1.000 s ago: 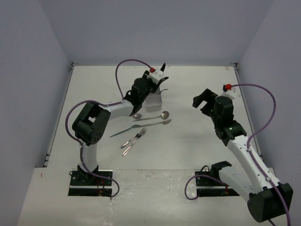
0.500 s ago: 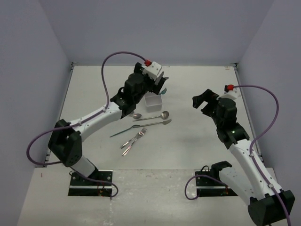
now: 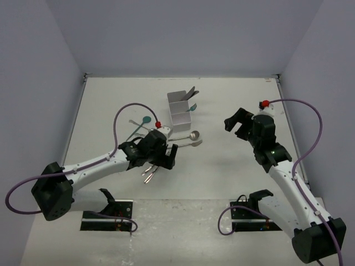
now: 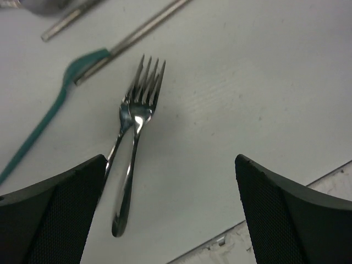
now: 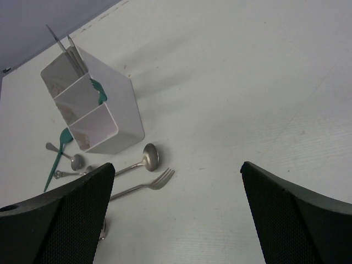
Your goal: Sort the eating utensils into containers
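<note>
Left wrist: left tool (image 4: 170, 165) spread wide, empty, above two forks (image 4: 136, 118); right tool (image 5: 177, 165) equally wide, empty.

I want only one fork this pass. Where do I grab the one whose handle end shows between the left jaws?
Low on the handle of that fork, near its rounded end: there it lies apart from the second fork, whose head overlaps it. It lies flat, so come straight down, jaws across the handle.

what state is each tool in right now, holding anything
Left tool: open, holding nothing, above two shiny silver metal forks.
Right tool: open, holding nothing.
</note>
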Controlling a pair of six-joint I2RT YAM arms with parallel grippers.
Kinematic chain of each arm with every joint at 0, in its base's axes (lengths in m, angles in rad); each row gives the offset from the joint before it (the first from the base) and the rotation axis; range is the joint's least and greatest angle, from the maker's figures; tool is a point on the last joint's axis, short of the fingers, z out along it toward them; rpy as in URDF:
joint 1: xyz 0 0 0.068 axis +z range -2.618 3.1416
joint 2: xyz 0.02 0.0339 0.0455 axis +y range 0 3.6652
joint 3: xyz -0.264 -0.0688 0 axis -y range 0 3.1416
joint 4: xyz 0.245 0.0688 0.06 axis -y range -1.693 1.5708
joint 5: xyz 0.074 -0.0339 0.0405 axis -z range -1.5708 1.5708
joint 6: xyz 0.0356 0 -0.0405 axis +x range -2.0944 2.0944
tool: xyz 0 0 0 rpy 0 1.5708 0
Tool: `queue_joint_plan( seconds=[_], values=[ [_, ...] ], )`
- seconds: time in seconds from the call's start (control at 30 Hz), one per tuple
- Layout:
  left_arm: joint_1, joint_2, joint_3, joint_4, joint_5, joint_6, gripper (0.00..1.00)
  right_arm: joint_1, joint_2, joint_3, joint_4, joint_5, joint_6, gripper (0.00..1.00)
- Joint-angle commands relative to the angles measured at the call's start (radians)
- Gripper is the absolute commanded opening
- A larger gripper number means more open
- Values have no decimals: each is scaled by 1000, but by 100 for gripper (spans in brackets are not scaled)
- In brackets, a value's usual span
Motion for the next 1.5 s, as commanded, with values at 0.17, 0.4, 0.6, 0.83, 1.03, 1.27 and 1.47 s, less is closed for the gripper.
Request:
queue_joint_plan(
  seconds=[0.17, 0.4, 0.6, 0.83, 1.03, 1.27, 1.47],
  values=[
    [-74, -15, -88, -127, 12, -191, 100, -3, 24, 9, -4, -40, -27, 99],
    [-74, 57, -108, -113, -101, -163, 100, -3, 12, 1, -5, -37, -35, 99],
    [-76, 105, -100, -76, -63, -114, 96, -3, 25, 6, -5, -36, -38, 99],
    [-86, 157, -105, -44, -43, -114, 85, -3, 24, 3, -5, -25, -39, 99],
    [-95, 238, -68, -1, -69, -94, 55, -3, 30, 7, -5, -26, -42, 99],
    [-115, 306, -8, 2, -82, -51, 0, -3, 19, 4, -5, -13, -46, 99],
    [-166, 257, 50, 4, -104, -10, 0, -3, 6, 3, -4, -14, -44, 99]
  ],
)
